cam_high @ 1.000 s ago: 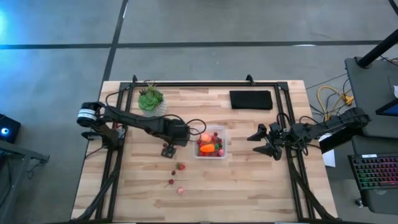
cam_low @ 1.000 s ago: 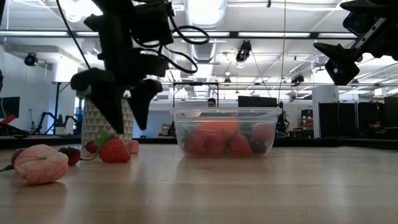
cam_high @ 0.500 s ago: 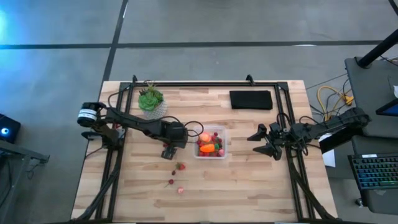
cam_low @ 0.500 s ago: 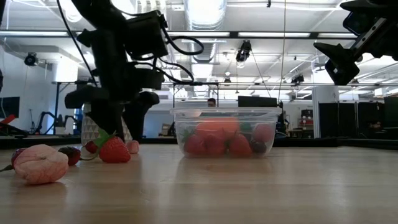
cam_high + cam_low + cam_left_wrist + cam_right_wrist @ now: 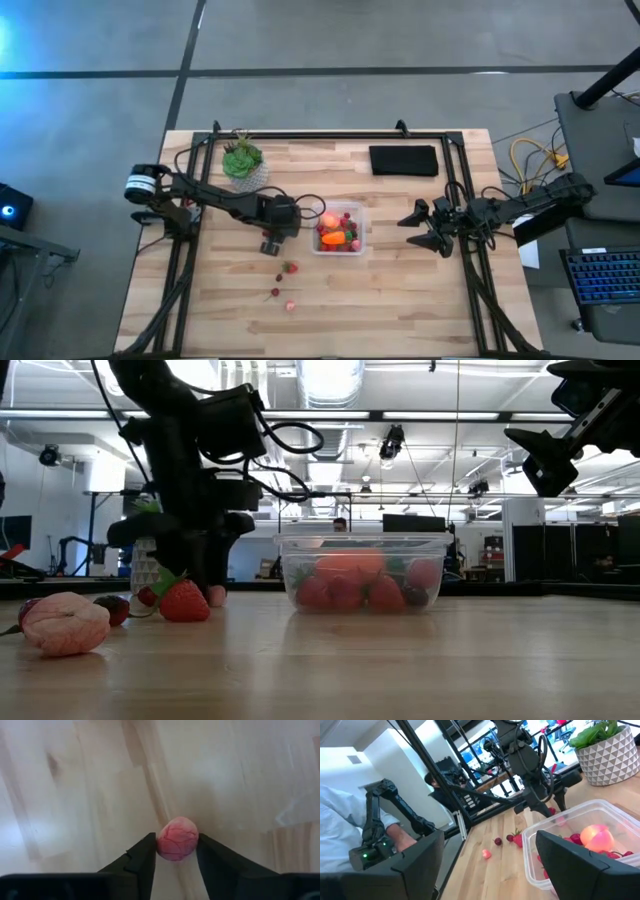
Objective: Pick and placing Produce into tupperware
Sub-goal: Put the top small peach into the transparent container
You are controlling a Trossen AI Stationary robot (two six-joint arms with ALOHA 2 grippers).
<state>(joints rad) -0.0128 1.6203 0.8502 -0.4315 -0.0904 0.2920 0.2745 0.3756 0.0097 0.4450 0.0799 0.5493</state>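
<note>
Since a moment ago, the left gripper (image 5: 176, 851) has been lowered to the wooden table (image 5: 400, 300) and its two dark fingers are now closed around a small round pink-red berry (image 5: 177, 838). This is seen just beside the square clear plastic tub (image 5: 340, 230), where red berries and an orange piece are kept. The right gripper (image 5: 428, 229) is held open, well apart, above the table's right side.

produce (image 5: 338, 234) in tupperware (image 5: 359, 212), three berries (image 5: 290, 267) loose before it, pad (image 5: 404, 160) behind
</note>
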